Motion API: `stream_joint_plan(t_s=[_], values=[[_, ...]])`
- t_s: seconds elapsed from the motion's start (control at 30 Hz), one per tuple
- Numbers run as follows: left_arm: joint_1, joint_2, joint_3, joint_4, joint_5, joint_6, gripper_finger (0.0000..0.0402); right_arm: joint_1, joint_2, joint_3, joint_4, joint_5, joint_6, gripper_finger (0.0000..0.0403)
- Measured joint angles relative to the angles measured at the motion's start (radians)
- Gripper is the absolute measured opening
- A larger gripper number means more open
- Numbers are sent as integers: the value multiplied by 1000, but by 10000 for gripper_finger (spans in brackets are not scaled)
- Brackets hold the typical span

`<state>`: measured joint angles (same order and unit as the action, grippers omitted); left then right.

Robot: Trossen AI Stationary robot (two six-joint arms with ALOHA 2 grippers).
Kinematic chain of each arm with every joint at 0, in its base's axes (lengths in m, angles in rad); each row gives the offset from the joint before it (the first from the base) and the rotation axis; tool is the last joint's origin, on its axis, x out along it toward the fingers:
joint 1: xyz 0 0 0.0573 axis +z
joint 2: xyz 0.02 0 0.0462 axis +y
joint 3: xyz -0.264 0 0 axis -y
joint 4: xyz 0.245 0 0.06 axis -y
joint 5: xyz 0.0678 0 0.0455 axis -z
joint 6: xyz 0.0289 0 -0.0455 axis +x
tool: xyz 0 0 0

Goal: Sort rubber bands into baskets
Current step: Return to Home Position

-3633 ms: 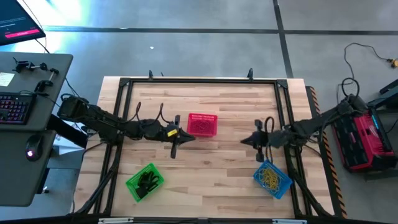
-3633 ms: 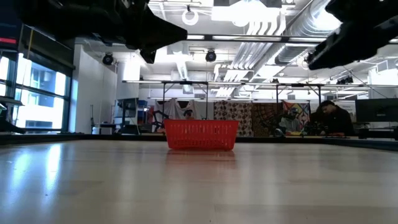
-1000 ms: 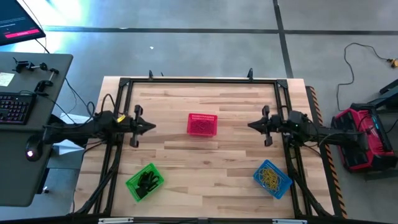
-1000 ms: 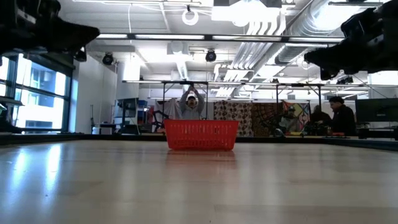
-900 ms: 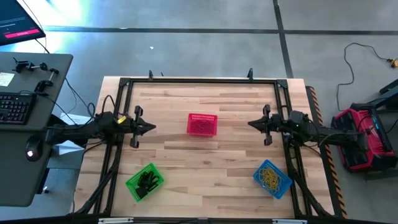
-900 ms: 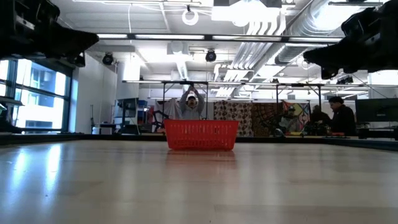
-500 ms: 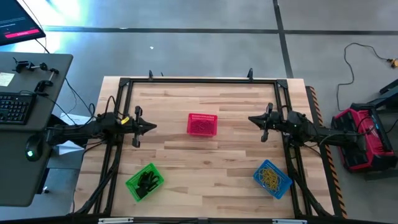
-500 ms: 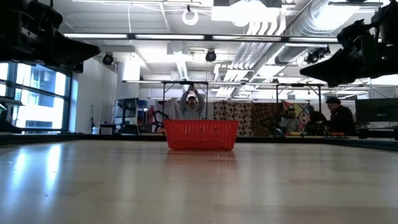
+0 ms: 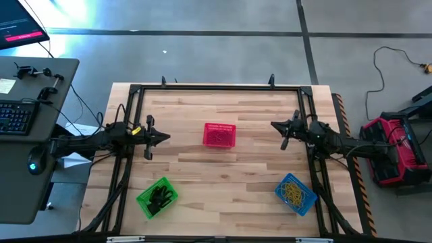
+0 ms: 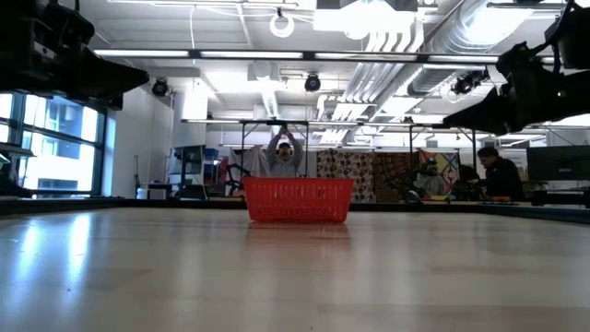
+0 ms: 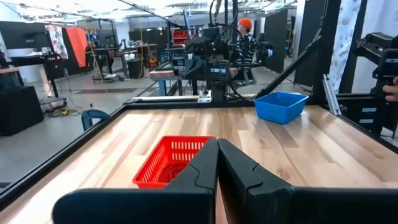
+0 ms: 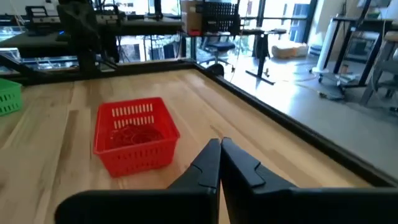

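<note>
Left claw [image 9: 162, 138] is seen shut, fingers pressed together w/ nothing held, at mid-left of the high view over the tabletop [image 9: 223, 175]. Right claw [image 9: 275, 126] is likewise shut & empty, at mid-right. Red basket [image 9: 219, 125] is placed at ctr btwn the two, well apart from each, w/ red bands [image 12: 132, 134] inside. Green basket [image 9: 170, 187] is found lower left, holding black bands [image 9: 159, 198]. Blue basket [image 9: 309, 202] is found lower right, holding yellow bands [image 9: 293, 192].
</note>
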<state>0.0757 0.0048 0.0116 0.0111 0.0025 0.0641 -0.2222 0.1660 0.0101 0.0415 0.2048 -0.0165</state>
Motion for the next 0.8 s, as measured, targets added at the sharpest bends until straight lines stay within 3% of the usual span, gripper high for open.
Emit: stream_joint_plan(t_s=[0.8], values=[[0,35,0,-1,-14,-34,0,0,31,0,0,-3,17,0]])
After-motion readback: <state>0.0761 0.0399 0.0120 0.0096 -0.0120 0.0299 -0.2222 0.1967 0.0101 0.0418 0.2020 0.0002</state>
